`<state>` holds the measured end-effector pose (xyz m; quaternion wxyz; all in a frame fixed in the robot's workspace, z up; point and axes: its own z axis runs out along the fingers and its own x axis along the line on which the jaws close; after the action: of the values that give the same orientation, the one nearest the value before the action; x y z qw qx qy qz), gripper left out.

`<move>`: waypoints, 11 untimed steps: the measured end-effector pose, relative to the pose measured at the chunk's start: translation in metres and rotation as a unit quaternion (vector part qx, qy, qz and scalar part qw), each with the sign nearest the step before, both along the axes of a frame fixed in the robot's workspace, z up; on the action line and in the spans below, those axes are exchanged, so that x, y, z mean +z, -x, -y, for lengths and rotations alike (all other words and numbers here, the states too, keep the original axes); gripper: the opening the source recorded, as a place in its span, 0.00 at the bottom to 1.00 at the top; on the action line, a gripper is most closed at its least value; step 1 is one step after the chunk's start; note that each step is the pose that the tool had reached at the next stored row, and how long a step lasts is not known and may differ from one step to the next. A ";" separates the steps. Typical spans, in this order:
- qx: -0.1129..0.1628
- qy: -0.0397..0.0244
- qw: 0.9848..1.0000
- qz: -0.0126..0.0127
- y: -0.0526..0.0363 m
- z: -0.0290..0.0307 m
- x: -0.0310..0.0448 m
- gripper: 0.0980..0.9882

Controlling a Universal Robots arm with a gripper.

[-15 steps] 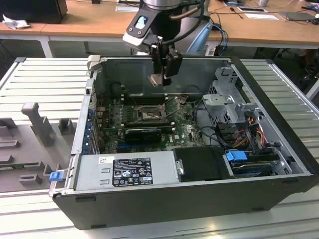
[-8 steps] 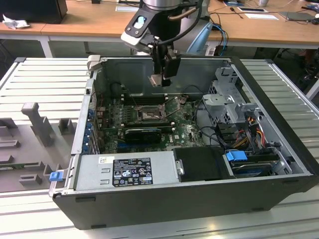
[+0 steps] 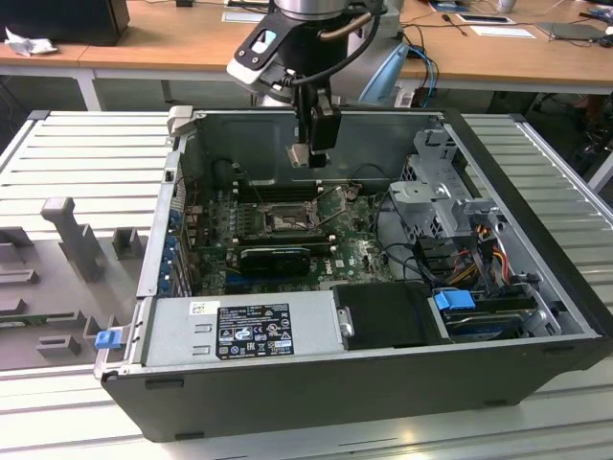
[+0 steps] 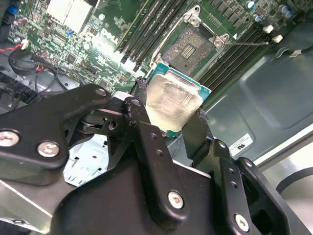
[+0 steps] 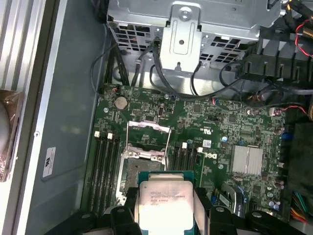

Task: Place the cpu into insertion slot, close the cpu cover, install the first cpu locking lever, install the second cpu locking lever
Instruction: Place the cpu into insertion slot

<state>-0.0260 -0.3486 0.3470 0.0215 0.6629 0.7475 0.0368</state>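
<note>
My gripper (image 3: 300,155) hangs over the open computer case, shut on the cpu (image 4: 172,105), a small square chip with a pale silvery face on a green edge. Both wrist views show the black fingers (image 4: 138,115) clamping the chip on two opposite sides. The cpu (image 5: 164,204) is held in the air above the motherboard, a little off to one side of the insertion slot (image 5: 138,172). The slot (image 4: 188,48) lies bare with its greyish centre exposed. The cpu cover (image 5: 148,138) stands swung open at the slot's hinge side. In the exterior view the slot (image 3: 285,222) sits below the gripper.
Memory slots (image 4: 151,24) flank the socket on both sides. A metal drive cage (image 3: 441,192) with cables stands at the exterior view's right, and a power supply (image 3: 244,326) at the case's near wall. A silver heat sink (image 5: 249,159) sits on the board. Grey fixtures (image 3: 72,240) lie outside the case.
</note>
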 end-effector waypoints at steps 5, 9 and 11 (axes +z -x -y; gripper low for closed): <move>-0.023 0.000 1.000 0.000 0.0000 0.0000 -0.0001 0.49; -0.036 0.000 0.999 0.000 0.0000 0.0000 -0.0002 0.49; -0.042 0.000 0.999 0.000 0.0000 0.0000 -0.0002 0.49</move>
<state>-0.0260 -0.3486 0.3468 0.0230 0.6933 0.7194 0.0359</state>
